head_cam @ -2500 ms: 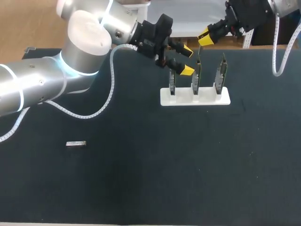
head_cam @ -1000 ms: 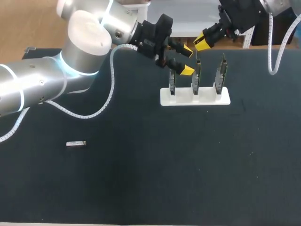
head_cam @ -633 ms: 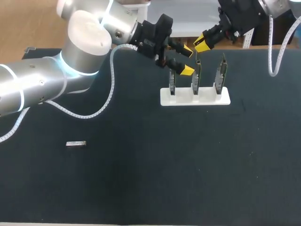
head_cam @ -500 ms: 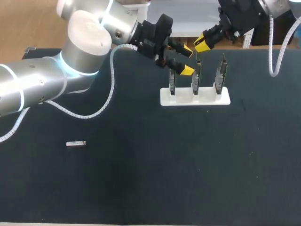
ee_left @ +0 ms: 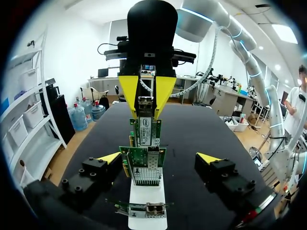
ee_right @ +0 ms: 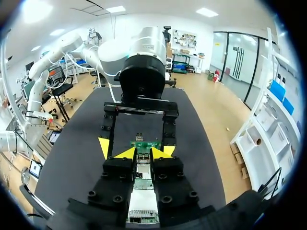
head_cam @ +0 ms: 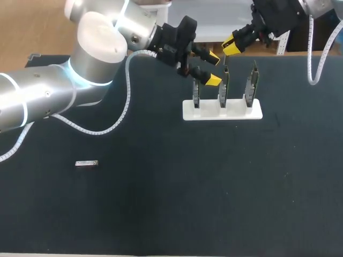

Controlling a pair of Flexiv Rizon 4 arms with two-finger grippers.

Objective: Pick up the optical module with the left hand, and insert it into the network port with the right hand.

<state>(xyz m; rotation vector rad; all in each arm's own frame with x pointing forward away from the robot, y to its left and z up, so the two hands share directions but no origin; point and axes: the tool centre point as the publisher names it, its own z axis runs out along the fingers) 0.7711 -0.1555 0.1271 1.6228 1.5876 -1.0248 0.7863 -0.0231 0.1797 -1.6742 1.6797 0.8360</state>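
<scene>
Optical module (head_cam: 86, 164), a small silver bar, lies flat and untouched on the near-left part of the dark bench (head_cam: 161, 214), with its long axis running side to side across the head view. Nothing stands close to it.

Farther back, right of the middle, a white stand (head_cam: 187, 110) holds three green circuit cards (head_cam: 251, 80) upright in a row. In the left wrist view a metal socket (ee_left: 146, 175) shows on the middle card. Which card is the target I cannot tell.

The left claw (head_cam: 213, 68) hangs at the left end of that row. Its yellow fingertips (head_cam: 214, 80) are spread wide and hold nothing. In its own wrist view the cards line up in the gap between them, and no contact is visible. From this claw the module lies well apart, toward the near-left, roughly under the arm's own forearm side. The left arm is plainly the nearer of the two, so the pick-up seems not yet begun. It would call for a swing back toward the robot and a turn to close across the bar's short sides.

Farthest back, the right claw (head_cam: 230, 47) hovers above the middle card's top edge. It is most likely clamped on something.
</scene>
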